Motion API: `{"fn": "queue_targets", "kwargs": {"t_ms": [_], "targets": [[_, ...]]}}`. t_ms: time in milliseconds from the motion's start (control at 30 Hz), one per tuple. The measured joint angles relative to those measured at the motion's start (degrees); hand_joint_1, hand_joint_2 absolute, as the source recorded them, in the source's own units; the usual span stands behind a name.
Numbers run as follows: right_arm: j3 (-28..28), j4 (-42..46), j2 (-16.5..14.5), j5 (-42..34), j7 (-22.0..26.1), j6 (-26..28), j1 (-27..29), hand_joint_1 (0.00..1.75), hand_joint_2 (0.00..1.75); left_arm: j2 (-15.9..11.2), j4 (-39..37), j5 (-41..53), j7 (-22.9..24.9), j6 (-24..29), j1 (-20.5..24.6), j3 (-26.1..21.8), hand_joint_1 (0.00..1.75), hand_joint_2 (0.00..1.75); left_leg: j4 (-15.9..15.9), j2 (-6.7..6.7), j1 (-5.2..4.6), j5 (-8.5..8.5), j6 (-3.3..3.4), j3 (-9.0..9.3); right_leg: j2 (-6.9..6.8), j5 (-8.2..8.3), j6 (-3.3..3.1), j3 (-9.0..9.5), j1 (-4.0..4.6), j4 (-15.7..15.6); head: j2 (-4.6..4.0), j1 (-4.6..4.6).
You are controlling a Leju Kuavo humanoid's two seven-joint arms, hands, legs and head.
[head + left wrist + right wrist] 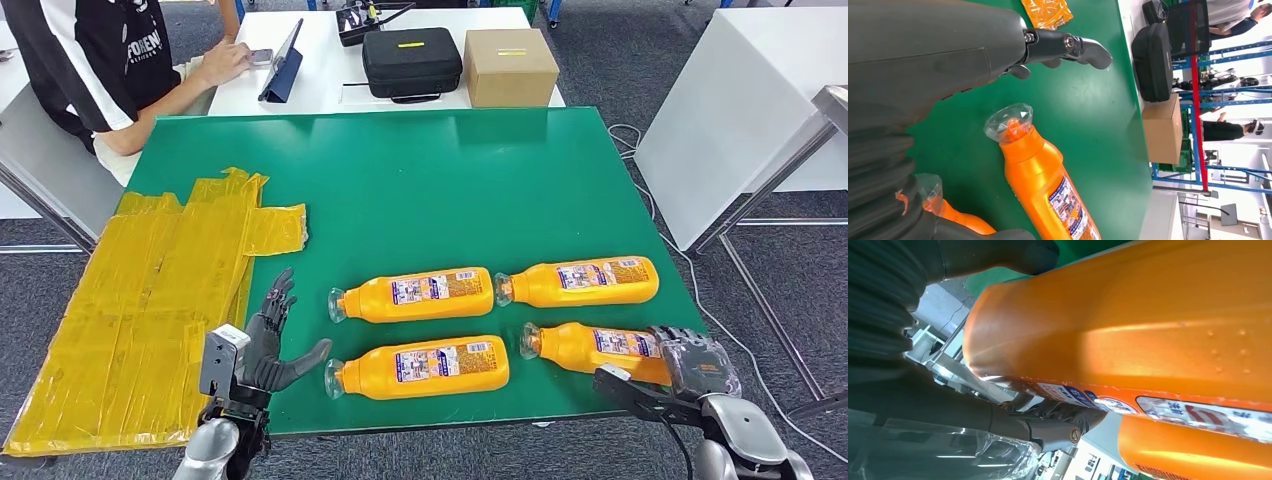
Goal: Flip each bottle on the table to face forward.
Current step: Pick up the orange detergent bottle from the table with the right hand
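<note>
Bottles, four of them, were laid on the green table in two rows of two, low and right of centre in the head view. Every long axis ran left to right across the frame, caps at the left ends and bases at the right, with printed labels turned upward.

Nearest, at the lower right, the near right bottle was partly covered at its base end by the right hand. In the right wrist view the hand's fingers were seen under the orange body, so this bottle was judged to be gripped. That arm was plainly the closer one to it.

At the lower left, the left hand was held open and empty, fingers spread, just beside the cap of the near left bottle, which lay to its right.

Farther up were the far left bottle and the far right bottle, each only a short way from the nearer hand.
</note>
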State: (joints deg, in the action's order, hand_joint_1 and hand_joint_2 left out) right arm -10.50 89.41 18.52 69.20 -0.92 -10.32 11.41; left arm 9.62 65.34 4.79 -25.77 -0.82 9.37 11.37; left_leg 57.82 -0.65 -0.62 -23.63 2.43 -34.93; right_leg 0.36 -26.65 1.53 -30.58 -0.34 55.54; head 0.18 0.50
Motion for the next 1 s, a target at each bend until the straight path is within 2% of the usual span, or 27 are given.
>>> {"fn": "queue_targets", "kwargs": {"t_ms": [100, 400, 700, 833, 1000], "targets": [[0.2, 0.0, 0.3, 0.0, 0.1, 0.0, 0.0, 1.74, 1.75, 0.0, -0.3, -0.1, 0.0, 0.1, 0.0, 0.0, 0.0, 1.75, 0.0, 0.0, 0.0, 0.0, 0.0, 0.02, 0.0, 0.0, 0.0, 0.01, 0.0, 0.0, -0.01, 0.0], [0.4, 0.0, 0.3, -1.2, 0.9, 2.1, 0.1, 1.75, 1.75, 0.1, -1.3, -0.1, 0.2, 0.1, 0.2, 0.0, 0.0, 1.75, 0.0, 0.03, 0.0, 0.0, 0.0, 0.05, 0.01, 0.0, 0.0, 0.04, 0.0, 0.0, 0.01, -0.01], [1.5, 3.6, -2.7, -7.3, 4.8, 6.0, 0.7, 1.75, 1.75, 0.2, -2.8, 0.5, 0.5, 0.7, 0.5, 0.0, 0.0, 1.75, 0.0, 0.05, 0.0, 0.0, 0.0, 0.02, 0.02, 0.0, 0.0, 0.01, 0.0, 0.0, 0.0, -0.01], [1.9, 6.0, -3.9, -10.5, 6.2, 6.2, 1.1, 1.75, 1.75, 0.2, -3.7, 1.6, 0.7, 1.4, 0.5, -0.1, 0.0, 1.75, 0.0, 0.04, 0.0, 0.0, 0.0, -0.03, 0.02, 0.0, 0.0, -0.03, 0.01, 0.0, 0.0, -0.02], [2.0, 7.1, -4.5, -11.0, 6.4, 6.3, 1.1, 1.75, 1.75, 0.2, -4.4, 1.7, 0.8, 1.5, 0.5, -0.5, 0.0, 1.75, 0.0, 0.03, -0.02, 0.0, 0.0, -0.07, 0.02, -0.01, 0.0, -0.05, 0.0, 0.0, -0.01, -0.01]]}}
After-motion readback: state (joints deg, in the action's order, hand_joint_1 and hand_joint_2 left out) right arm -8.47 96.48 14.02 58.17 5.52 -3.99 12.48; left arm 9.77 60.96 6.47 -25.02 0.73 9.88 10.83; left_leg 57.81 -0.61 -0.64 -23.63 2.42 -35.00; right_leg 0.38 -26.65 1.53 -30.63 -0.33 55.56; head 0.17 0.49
